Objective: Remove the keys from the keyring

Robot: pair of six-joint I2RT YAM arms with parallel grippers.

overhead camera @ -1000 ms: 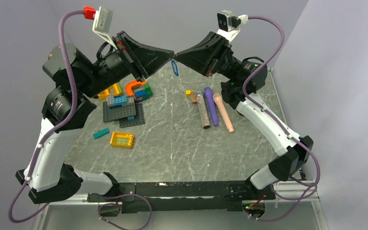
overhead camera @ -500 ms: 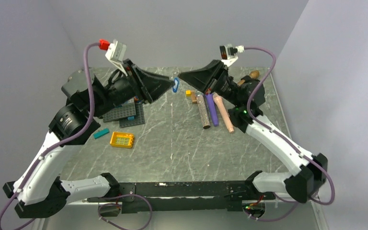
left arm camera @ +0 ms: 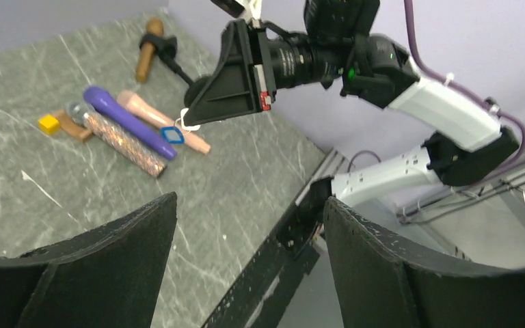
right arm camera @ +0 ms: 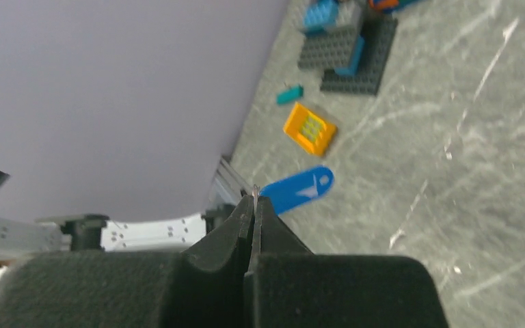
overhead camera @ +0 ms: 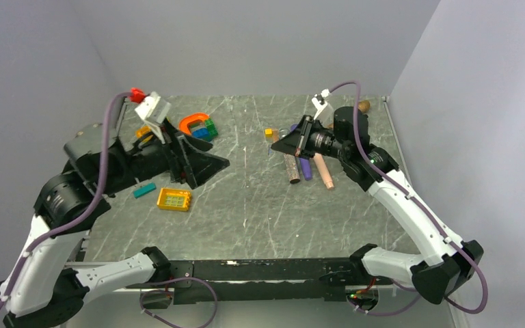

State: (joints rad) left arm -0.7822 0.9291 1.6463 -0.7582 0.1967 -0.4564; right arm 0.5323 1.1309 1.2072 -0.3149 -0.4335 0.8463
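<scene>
Right end effector (right arm camera: 254, 201) is pressed together on a thin wire loop (left arm camera: 187, 123), and the keyring (right arm camera: 297, 191) dangles from it high above the purple pen (left arm camera: 128, 121). Left end effector (left arm camera: 249, 205) is spread wide, empty, well back from that pen. Looks like a regrasp: left must come in and pinch. In the right wrist view the keyring's long axis runs sideways from the fingertips, holed end outermost.

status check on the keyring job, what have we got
left gripper jaws open, empty. right gripper shut on the keyring. toy microphones lie far below it.
</scene>
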